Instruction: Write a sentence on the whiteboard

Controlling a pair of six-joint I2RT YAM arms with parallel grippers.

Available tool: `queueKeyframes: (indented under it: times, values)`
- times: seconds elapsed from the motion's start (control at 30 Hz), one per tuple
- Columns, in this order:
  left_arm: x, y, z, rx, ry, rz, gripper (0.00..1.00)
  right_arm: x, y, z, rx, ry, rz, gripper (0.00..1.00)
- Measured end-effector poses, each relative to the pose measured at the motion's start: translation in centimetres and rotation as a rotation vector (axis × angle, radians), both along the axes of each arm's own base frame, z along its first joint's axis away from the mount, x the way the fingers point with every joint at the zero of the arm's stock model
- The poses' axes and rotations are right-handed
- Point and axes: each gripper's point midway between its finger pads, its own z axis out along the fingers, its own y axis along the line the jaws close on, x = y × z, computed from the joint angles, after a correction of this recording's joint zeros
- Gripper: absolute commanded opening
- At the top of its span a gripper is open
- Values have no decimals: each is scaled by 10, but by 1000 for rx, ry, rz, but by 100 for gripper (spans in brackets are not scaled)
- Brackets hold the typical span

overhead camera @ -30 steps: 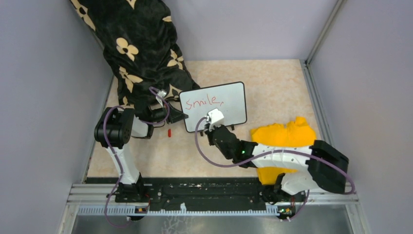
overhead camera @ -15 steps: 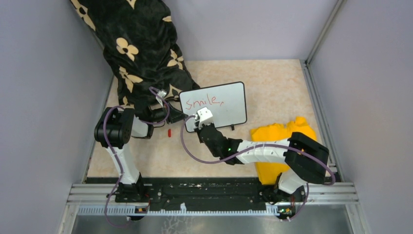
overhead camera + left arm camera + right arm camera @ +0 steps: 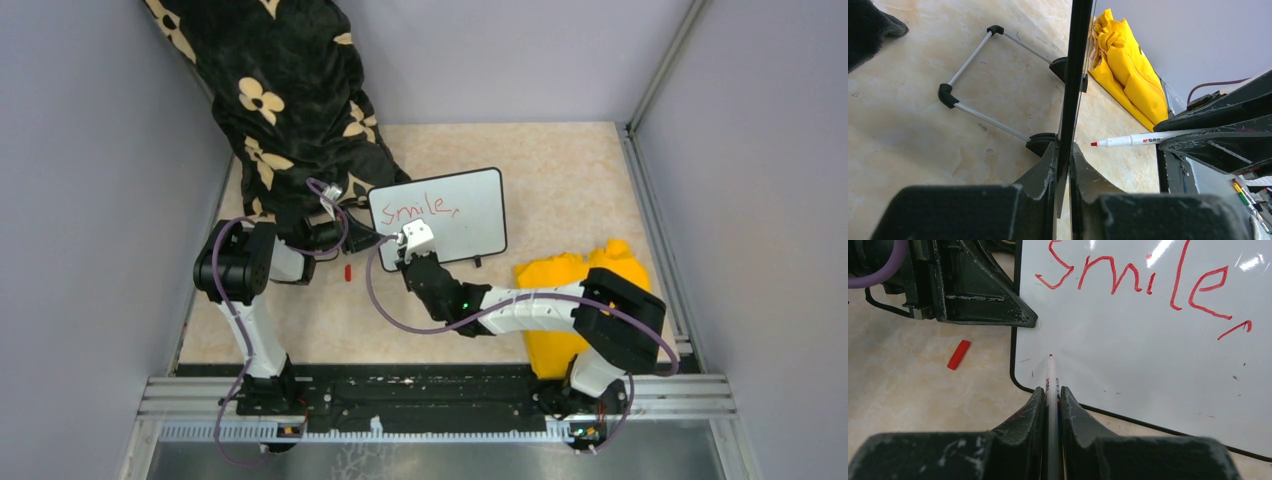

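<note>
Right gripper (image 3: 408,240): is sliding toward 9 o'clock along the whiteboard's (image 3: 470,205) lower edge, pinching the marker (image 3: 1051,372).
Left gripper (image 3: 1063,150): is clamping the whiteboard's 9 o'clock edge.
Sentence (image 3: 422,210): "Smile," is sitting at 12 o'clock from the marker tip; blank space is running toward 3 o'clock.

top external: high over the near edge, looking down on the whole table (image 3: 560,160)
left wrist: low, near, edge-on to the whiteboard (image 3: 1075,75)
right wrist: close, facing its front
shared: whiteboard, marker (image 3: 1143,139)
</note>
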Motion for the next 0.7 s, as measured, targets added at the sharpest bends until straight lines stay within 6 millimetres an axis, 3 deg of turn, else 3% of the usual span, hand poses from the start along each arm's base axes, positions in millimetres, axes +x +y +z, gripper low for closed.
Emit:
queueKeyframes:
  times: [0.7]
  values:
    - [0, 0, 0, 0, 0, 0, 0, 17, -2, -5, 14, 15, -85, 0]
